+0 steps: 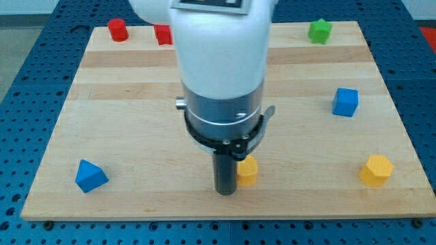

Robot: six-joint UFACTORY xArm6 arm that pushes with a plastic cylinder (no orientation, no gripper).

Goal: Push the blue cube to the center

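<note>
The blue cube (345, 102) sits on the wooden board (122, 122) at the view's right, a little above mid-height. My tip (225, 192) is the lower end of the dark rod, near the view's bottom centre, far to the left of and below the blue cube. It stands right beside a yellow block (247, 171), whose shape is partly hidden by the rod. The arm's white and grey body covers the board's centre and top middle.
A blue triangular block (90, 176) lies at the bottom left. A yellow hexagonal block (376, 170) lies at the bottom right. A red cylinder (118, 29) and a red block (163, 34), partly hidden by the arm, are at the top left. A green block (319, 30) is at the top right.
</note>
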